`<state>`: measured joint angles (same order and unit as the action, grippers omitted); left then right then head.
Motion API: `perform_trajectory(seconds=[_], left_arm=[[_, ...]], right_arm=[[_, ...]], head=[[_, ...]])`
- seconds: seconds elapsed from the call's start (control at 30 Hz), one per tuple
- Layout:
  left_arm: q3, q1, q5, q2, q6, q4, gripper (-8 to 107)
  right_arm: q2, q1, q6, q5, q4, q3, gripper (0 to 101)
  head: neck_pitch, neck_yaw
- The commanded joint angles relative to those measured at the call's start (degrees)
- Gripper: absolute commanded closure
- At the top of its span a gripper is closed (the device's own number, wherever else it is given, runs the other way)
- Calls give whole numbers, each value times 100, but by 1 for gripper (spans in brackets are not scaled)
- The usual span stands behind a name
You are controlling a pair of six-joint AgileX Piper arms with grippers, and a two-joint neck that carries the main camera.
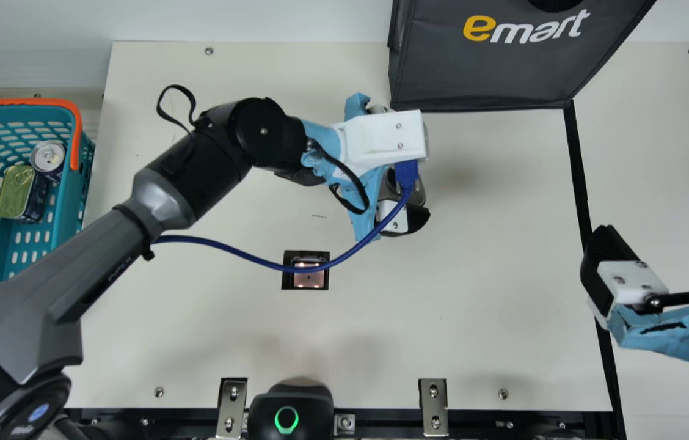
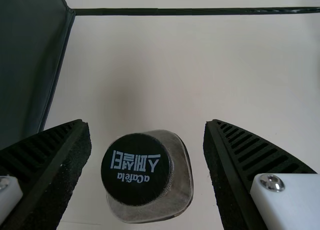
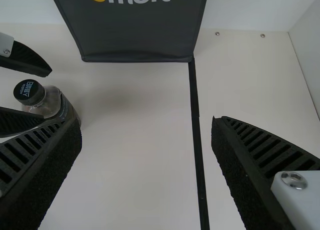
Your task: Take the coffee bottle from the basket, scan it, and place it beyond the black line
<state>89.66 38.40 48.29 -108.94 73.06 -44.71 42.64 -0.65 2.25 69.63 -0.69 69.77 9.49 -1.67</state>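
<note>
My left gripper (image 1: 388, 177) is over the middle of the table, partly covering the coffee bottle (image 1: 419, 192). In the left wrist view the black-capped bottle (image 2: 137, 169) stands between the parted fingers of that gripper (image 2: 147, 126), with a gap on either side. The right wrist view shows the bottle (image 3: 49, 102) upright on the table, on the basket's side of the black line (image 3: 196, 120). At the right of the main view, my right gripper (image 1: 662, 235) is open and empty near the black line (image 1: 578, 171); its own wrist view shows the gripper (image 3: 146, 121) likewise.
The teal basket (image 1: 66, 205) at far left holds cans. A dark bag (image 1: 503, 67) stands at the table's back, close behind the left gripper. A scanner window (image 1: 309, 278) is set into the table, and a blue cable (image 1: 228, 250) crosses above it.
</note>
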Motion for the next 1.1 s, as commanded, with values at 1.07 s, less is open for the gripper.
perform_trajectory(seconds=[1.07], left_arm=[[-739, -258, -213, 1304, -1975, 1024, 9]], right_arm=[[0, 0, 0, 13, 0, 0, 10]], head=[[-157, 9]])
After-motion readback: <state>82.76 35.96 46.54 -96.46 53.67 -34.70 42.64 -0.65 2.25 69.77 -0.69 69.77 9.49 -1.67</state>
